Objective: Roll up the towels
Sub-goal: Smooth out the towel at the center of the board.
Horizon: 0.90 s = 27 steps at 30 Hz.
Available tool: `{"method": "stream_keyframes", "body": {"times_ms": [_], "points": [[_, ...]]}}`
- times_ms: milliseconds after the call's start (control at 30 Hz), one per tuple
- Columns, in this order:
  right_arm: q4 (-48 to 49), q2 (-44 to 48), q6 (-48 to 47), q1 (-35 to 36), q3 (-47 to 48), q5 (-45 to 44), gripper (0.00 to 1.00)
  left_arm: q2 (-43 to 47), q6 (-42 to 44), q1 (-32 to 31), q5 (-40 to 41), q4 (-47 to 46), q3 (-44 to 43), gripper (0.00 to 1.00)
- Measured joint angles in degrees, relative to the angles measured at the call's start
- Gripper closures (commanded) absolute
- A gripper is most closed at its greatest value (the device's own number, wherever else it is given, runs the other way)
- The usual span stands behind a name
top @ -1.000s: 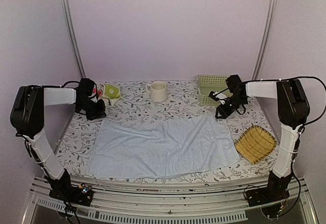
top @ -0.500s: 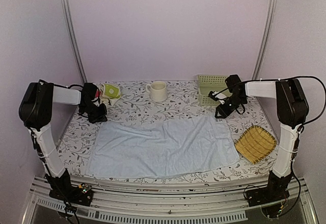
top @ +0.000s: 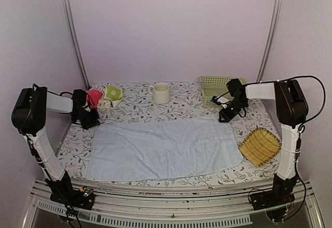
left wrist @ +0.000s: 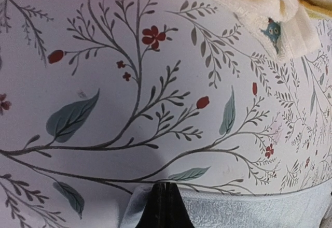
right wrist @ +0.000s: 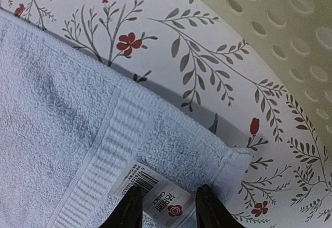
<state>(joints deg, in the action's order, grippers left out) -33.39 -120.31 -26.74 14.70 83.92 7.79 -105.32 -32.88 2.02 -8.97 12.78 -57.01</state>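
The long pale blue towel (top: 166,147) lies spread flat across the table. My left gripper (top: 89,118) is at its far left corner. In the left wrist view the gripper (left wrist: 166,199) has its jaws closed together on the towel's edge (left wrist: 259,207). My right gripper (top: 224,115) is at the far right corner. In the right wrist view the gripper (right wrist: 168,207) is open over the towel (right wrist: 62,114), its fingers either side of the sewn label (right wrist: 155,194). The small yellow-green and cream towel (top: 111,94) lies bunched at the back left, and its cream edge shows in the left wrist view (left wrist: 259,0).
A cream mug (top: 160,92) stands at the back middle. A green perforated basket (top: 215,90) sits at the back right, close beside my right gripper (right wrist: 280,26). A yellow woven tray (top: 259,146) lies at the right edge. Something red-pink (top: 93,97) shows by my left wrist.
My left gripper has moved left with the towel's far corner, and the towel's wrinkled far edge is now drawn out flat. The right gripper has barely moved.
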Motion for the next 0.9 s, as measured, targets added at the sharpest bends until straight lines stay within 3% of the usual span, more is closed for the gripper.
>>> {"method": "stream_keyframes", "body": {"times_ms": [400, 600, 800, 900], "points": [[-1.4, -4.9, 0.0, 1.5, 8.5, -2.8, 0.61, 1.6, 0.7, 4.8, -0.6, 2.1, -0.3, 1.0], [-4.0, -3.8, 0.2, 1.9, 9.4, -1.5, 0.58, 8.3, 0.2, 6.1, -1.8, 4.0, -0.3, 0.99], [-7.0, 10.0, -0.9, 2.0, 2.0, 5.1, 0.57, 18.6, 1.2, -1.2, -7.1, 6.9, 1.9, 0.92], [-7.2, 18.5, -2.1, 2.7, -3.2, 7.8, 0.58, 22.5, 2.6, -6.4, -8.8, 8.0, 4.6, 1.0]]}}
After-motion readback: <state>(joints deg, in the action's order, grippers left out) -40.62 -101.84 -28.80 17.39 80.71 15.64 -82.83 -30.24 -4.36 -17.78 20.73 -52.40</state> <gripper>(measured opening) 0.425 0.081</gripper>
